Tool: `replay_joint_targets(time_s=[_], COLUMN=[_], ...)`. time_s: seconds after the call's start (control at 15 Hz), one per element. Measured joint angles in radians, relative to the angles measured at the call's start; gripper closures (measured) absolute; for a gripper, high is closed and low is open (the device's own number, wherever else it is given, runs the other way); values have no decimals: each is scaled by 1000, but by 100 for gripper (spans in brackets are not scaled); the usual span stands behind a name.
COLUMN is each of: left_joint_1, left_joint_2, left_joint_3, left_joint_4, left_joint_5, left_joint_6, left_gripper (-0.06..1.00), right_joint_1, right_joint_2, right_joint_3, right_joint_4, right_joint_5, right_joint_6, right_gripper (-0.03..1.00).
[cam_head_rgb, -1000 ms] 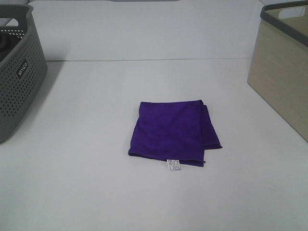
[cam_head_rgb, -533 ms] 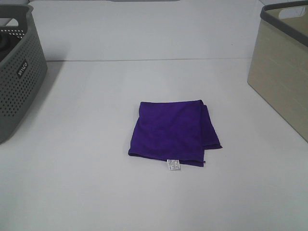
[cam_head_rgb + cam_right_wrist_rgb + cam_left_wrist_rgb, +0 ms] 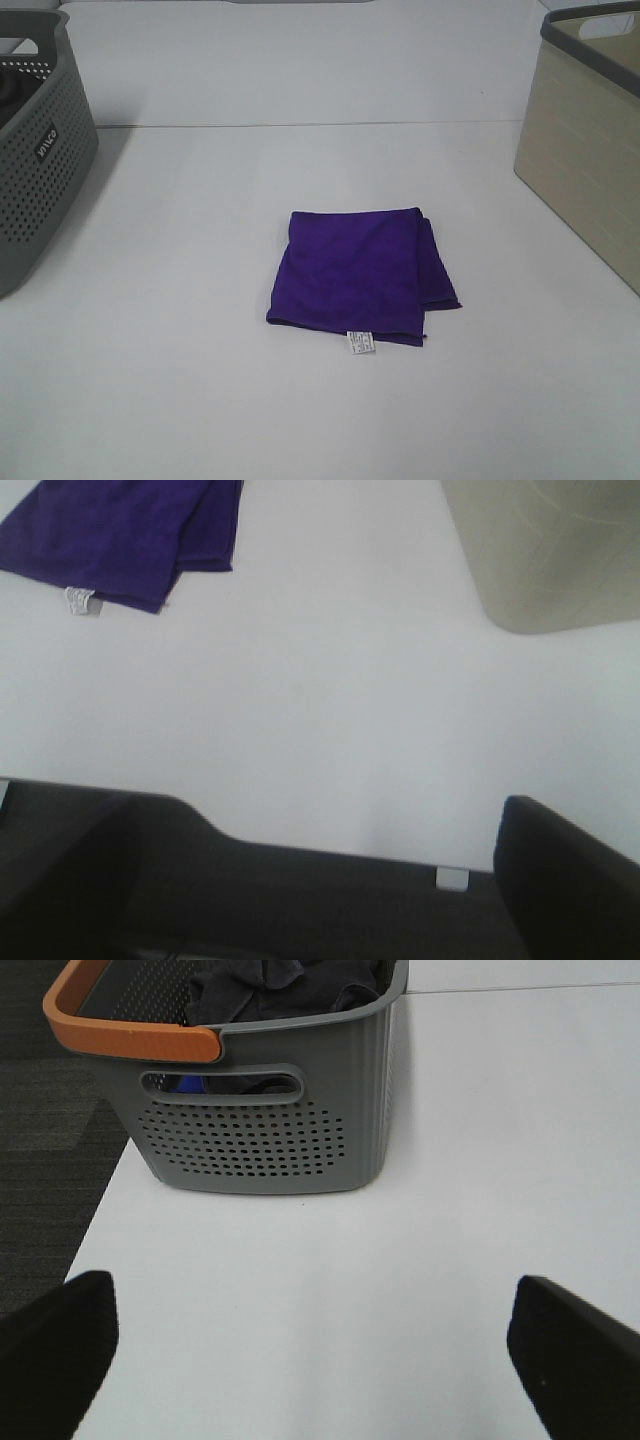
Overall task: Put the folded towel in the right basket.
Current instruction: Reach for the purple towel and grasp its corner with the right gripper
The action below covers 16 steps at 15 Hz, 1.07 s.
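Note:
The folded purple towel point(image 3: 355, 275) lies flat in the middle of the white table, with a white label point(image 3: 360, 343) at its near edge. It also shows in the right wrist view point(image 3: 130, 530). The right basket point(image 3: 590, 150) is beige with a grey rim and stands at the table's right edge; its wall shows in the right wrist view point(image 3: 550, 550). Neither arm shows in the exterior high view. My left gripper point(image 3: 315, 1360) is open and empty, facing the grey basket. My right gripper point(image 3: 315, 880) is open and empty, near the table's front edge, apart from the towel.
A grey perforated basket point(image 3: 40, 150) stands at the left edge of the table. In the left wrist view point(image 3: 270, 1130) it has an orange handle point(image 3: 130, 1030) and dark clothes point(image 3: 280, 985) inside. The table's front edge point(image 3: 300, 845) shows in the right wrist view.

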Motion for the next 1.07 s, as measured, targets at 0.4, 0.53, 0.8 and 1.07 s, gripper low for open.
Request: replay_joint_targets(time_s=[0.4, 0.53, 0.8, 1.07], left_joint_1=[0, 0, 0, 0], left_joint_2=[0, 0, 0, 0], left_joint_3=[0, 0, 0, 0], left_joint_4=[0, 0, 0, 0], left_joint_5=[0, 0, 0, 0], left_joint_6=[0, 0, 0, 0], left_gripper=[-5, -5, -5, -5], right_joint_1=[0, 0, 0, 0], right_joint_2=[684, 824, 1060, 1382], right_joint_3=[-418, -435, -441, -510], right_joint_4=[52, 111, 255, 386], right_joint_5=[27, 28, -117, -305], right_joint_6=[-14, -24, -34, -140], right_gripper=[5, 5, 5, 5])
